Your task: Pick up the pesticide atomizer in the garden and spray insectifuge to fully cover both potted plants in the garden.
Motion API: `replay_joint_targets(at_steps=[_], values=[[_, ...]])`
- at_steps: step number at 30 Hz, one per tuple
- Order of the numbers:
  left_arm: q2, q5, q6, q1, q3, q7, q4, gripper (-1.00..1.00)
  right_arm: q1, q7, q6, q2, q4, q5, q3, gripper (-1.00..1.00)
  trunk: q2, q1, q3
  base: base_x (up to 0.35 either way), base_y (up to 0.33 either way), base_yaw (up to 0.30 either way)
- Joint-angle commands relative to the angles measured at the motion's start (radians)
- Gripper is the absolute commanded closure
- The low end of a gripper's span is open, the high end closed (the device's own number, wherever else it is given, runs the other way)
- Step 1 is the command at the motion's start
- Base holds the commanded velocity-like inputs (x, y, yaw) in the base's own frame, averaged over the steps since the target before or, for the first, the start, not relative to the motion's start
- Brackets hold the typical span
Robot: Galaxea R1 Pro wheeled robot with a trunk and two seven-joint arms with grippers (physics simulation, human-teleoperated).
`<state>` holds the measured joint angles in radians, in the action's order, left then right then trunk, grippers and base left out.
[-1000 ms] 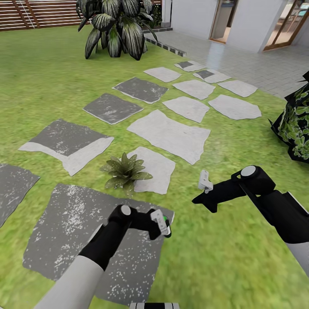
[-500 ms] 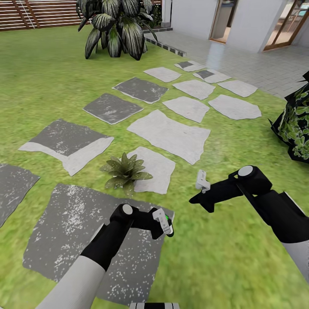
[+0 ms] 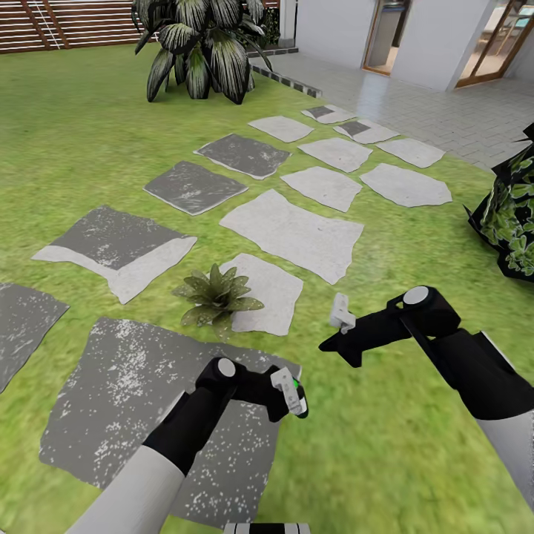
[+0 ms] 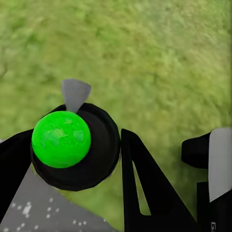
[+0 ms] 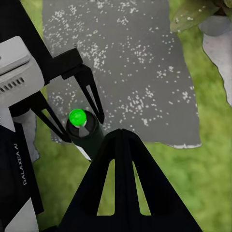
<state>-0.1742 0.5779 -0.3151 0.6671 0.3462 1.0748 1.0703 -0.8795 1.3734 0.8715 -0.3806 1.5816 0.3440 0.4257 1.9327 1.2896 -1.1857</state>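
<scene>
The pesticide atomizer [image 3: 297,397] is a dark bottle with a bright green round top, and my left gripper [image 3: 291,394] is shut on it low over the grass at the corner of a dark speckled stone [image 3: 133,400]. In the left wrist view the atomizer [image 4: 72,145] sits between the black fingers [image 4: 142,188]. The right wrist view looks down on the atomizer [image 5: 82,126] in the left gripper [image 5: 81,128]. My right gripper [image 3: 330,345] hangs shut just right of it, empty. One potted plant [image 3: 215,294], a rosette of pointed green leaves, stands ahead of the left gripper; its leaf tip [image 5: 193,14] also shows.
Grey stepping stones [image 3: 293,233] run ahead across the lawn toward a paved terrace [image 3: 445,104] and the house doors. A big palm [image 3: 196,44] stands at the back by the slat fence [image 3: 67,22]. A dark leafy shrub [image 3: 515,215] is at the right edge.
My left gripper has drifted slightly right and nearer with the atomizer in it. The right gripper has moved a little left, toward the left one.
</scene>
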Motion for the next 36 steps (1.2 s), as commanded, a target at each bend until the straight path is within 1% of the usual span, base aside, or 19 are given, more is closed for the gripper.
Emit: replay_joint_targets(at_steps=[1, 6, 8, 16, 23, 32, 34, 36], values=[[0.000, 0.001, -0.010, 0.000, 0.001, 0.004, 0.001, 1.00, -0.001, 0.008, 0.007, 0.001, 0.001, 0.009, 0.001, 1.00, 0.000, 0.000, -0.001, 0.000, 0.000, 0.000], [0.000, -0.003, -0.010, 0.000, 0.004, 0.004, 0.002, 1.00, -0.001, 0.009, 0.008, 0.024, 0.000, 0.010, 0.001, 1.00, 0.000, 0.000, -0.001, 0.000, 0.000, 0.000], [0.000, -0.004, -0.010, 0.001, 0.005, 0.003, 0.003, 1.00, -0.001, 0.009, 0.008, 0.027, 0.000, 0.010, 0.001, 1.00, 0.000, 0.000, -0.001, 0.000, 0.000, 0.000], [0.000, -0.004, -0.013, 0.009, 0.004, 0.000, 0.007, 1.00, -0.001, 0.008, 0.008, 0.030, 0.000, 0.010, 0.001, 1.00, 0.000, 0.000, -0.001, 0.000, 0.000, 0.000], [0.000, -0.004, -0.050, 0.011, 0.004, 0.000, 0.061, 1.00, -0.001, 0.008, 0.008, 0.029, 0.000, 0.010, 0.001, 1.00, 0.000, 0.000, -0.001, 0.000, 0.000, 0.000], [0.000, -0.006, -0.054, 0.014, 0.004, 0.001, 0.069, 1.00, -0.001, 0.007, 0.008, 0.031, 0.000, 0.010, 0.001, 1.00, 0.000, 0.000, -0.001, 0.000, 0.000, 0.000], [0.000, -0.016, -0.054, 0.015, 0.004, 0.000, 0.069, 1.00, -0.001, 0.007, 0.008, 0.031, 0.000, 0.010, 0.001, 1.00, 0.000, 0.000, -0.001, 0.000, 0.000, 0.000], [0.000, -0.048, -0.053, 0.021, 0.004, -0.001, 0.069, 1.00, -0.001, 0.007, 0.008, 0.031, 0.000, 0.010, 0.001, 1.00, 0.000, 0.000, -0.001, 0.000, 0.000, 0.000]])
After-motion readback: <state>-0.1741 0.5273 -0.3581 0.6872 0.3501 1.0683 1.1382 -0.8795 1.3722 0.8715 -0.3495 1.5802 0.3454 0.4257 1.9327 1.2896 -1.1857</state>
